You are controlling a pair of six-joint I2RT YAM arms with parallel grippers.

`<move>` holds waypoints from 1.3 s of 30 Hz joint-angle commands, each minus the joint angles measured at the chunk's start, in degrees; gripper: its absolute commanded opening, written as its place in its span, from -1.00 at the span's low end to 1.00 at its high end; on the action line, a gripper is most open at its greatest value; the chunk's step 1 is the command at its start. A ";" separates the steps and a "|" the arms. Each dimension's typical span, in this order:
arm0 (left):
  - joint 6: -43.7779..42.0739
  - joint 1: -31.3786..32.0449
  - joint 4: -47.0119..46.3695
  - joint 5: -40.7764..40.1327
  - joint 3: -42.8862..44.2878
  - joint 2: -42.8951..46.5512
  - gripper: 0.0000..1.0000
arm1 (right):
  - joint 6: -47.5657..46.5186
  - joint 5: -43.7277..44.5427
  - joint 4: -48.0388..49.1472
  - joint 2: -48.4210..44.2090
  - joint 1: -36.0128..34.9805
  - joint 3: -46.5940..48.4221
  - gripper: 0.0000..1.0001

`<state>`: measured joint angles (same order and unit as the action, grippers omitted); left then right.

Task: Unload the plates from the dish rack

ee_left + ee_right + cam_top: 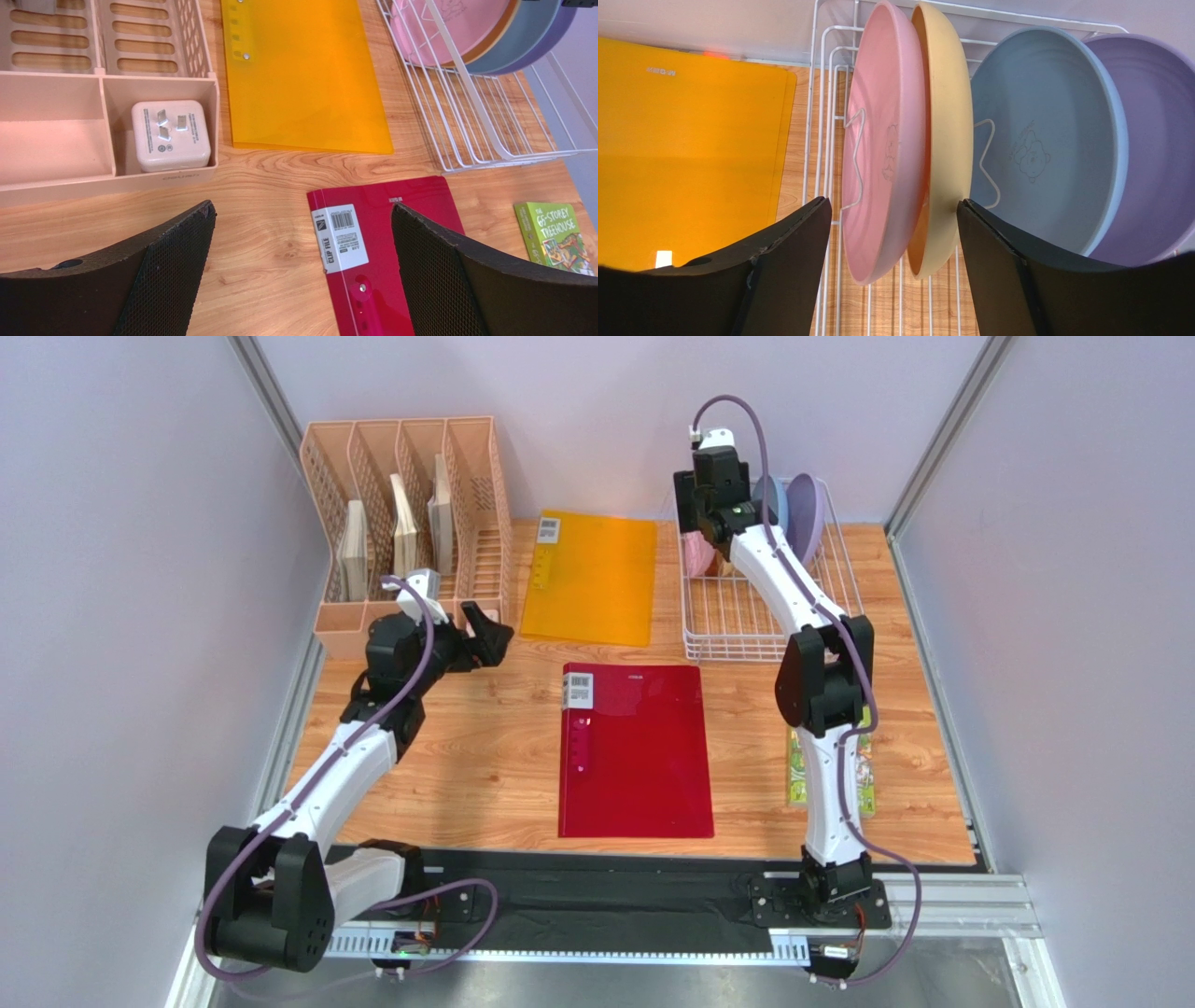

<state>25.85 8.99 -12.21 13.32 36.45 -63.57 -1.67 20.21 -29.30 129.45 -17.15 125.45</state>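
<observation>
Top external view: nearest the arm bases, a red clip file (634,749) lies flat on the wooden table (477,770). A green paperback (828,770) lies to its right, partly behind the right arm.

Farther in, the left gripper (477,633) hovers over the table, just in front of the peach file organizer (407,518). The left wrist view shows its jaws spread wide, with nothing between them but wood and a corner of the clip file. A white plug adapter (170,135) sits in the organizer's low front tray (the right-hand compartment in that view).

Beyond the clip file, an orange folder (589,577) lies flat between the organizer and the dish rack (765,616), which stands at the far right of the table.

All four plates stand on edge at the rack's far end. In the right wrist view they run left to right: pink plate (885,140), yellow plate (945,140), blue plate (1046,140), lavender plate (1158,154). The pink and yellow ones lean close together, and each is propped by a wire divider.

The right gripper (894,204) reaches down over the rack's far left part. Its jaws are apart and straddle the pink and yellow pair. A sliver of gap shows between the left finger and the pink rim. Whether the other finger touches the yellow plate cannot be told.
</observation>
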 commanded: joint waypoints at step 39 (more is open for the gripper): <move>-1.24 0.23 -2.12 -4.80 -0.41 -0.50 0.99 | -7.73 17.06 8.64 2.47 -5.88 2.52 0.34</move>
<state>25.41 9.02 -12.64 9.28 36.25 -64.45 -9.76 37.43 -22.35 129.43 -23.77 125.08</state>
